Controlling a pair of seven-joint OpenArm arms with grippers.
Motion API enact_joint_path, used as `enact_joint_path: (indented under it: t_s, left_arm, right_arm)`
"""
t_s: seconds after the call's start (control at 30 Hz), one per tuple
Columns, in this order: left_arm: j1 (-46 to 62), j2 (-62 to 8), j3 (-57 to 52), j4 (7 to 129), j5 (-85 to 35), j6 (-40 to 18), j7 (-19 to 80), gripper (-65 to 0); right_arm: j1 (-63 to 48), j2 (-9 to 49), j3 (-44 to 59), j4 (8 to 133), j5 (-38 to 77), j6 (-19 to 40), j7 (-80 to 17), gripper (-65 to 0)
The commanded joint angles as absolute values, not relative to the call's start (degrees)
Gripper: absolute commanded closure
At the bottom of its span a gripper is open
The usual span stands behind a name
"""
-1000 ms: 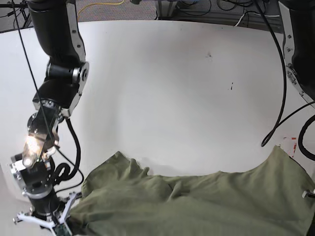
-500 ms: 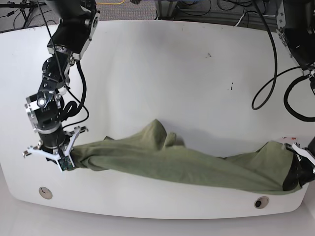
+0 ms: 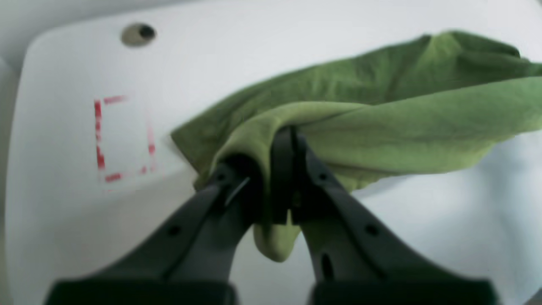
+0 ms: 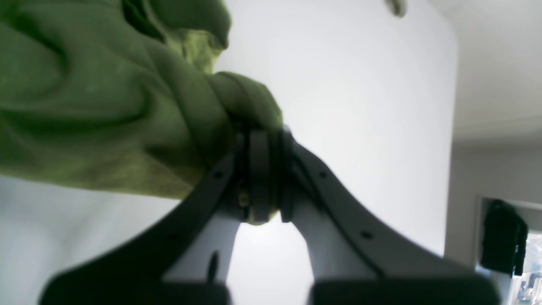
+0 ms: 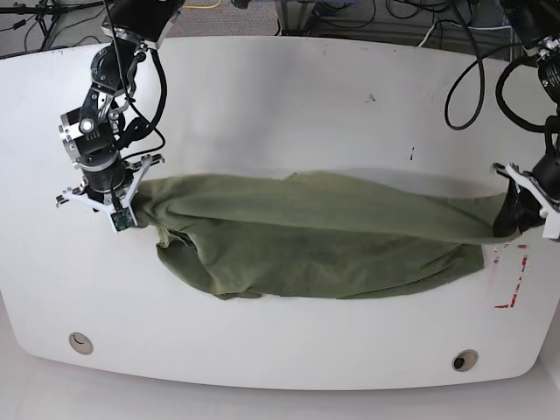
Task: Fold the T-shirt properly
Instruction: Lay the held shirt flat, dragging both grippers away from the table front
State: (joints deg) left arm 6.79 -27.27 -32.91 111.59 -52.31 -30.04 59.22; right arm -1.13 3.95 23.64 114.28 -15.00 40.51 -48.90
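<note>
The olive-green T-shirt [image 5: 315, 236] hangs stretched between my two grippers across the white table [image 5: 289, 105], its lower part sagging onto the surface. My right gripper [image 5: 133, 203] is at the left of the base view, shut on one end of the T-shirt [image 4: 127, 106]; in the right wrist view its fingers [image 4: 258, 169] pinch bunched cloth. My left gripper [image 5: 512, 214] is at the right of the base view, shut on the other end of the T-shirt [image 3: 402, 123]; its fingers [image 3: 281, 178] clamp a fold, with a small flap hanging below.
A red dashed square [image 5: 512, 280] is marked on the table near the right edge, also the red dashed square [image 3: 123, 140] in the left wrist view. Two round holes [image 5: 80, 341] [image 5: 465, 360] sit near the front edge. Cables [image 5: 472, 79] hang at the back right.
Both grippers have carried the T-shirt away from the table's front edge toward the middle and lower down. The cloth has spread from a narrow sagging band into a wider stretched sheet.
</note>
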Motion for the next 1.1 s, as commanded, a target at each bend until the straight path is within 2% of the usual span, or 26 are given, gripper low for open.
enact_joint_path:
  t_s: [0.0, 0.2, 0.37, 0.5, 0.8, 1.07]
  left_arm:
    - [10.4, -28.5, -34.7, 112.9, -53.0, -30.0, 58.1, 0.0]
    - [18.9, -28.3, -38.2, 112.9, -53.0, -33.3, 58.1, 0.0]
    - [24.4, -25.8, -42.2, 112.9, -52.8, -33.8, 58.1, 0.0]
    - [28.8, -25.5, -44.0, 112.8, -52.7, -34.2, 58.0, 0.0]
    - [34.6, -25.4, -43.7, 112.5, -52.0, -36.9, 58.1, 0.0]
    - [35.5, -25.5, -42.6, 112.5, -45.9, -37.3, 58.2, 0.0]
  right_arm:
    - [-3.1, 4.5, 24.4, 115.7, -15.4, 40.0, -50.0, -0.2]
    - [-8.4, 4.4, 24.6, 115.7, -15.1, 40.0, -51.2, -0.2]
    - [-12.4, 4.2, 24.2, 115.5, -15.0, 40.0, -51.2, -0.2]
    - [-14.8, 1.6, 24.3, 115.4, -15.3, 40.0, -51.2, -0.2]
    - [-17.3, -0.6, 24.5, 115.3, -15.5, 40.0, -51.3, -0.2]
    - [-18.7, -1.2, 24.7, 115.3, -15.6, 40.0, -53.0, -0.2]
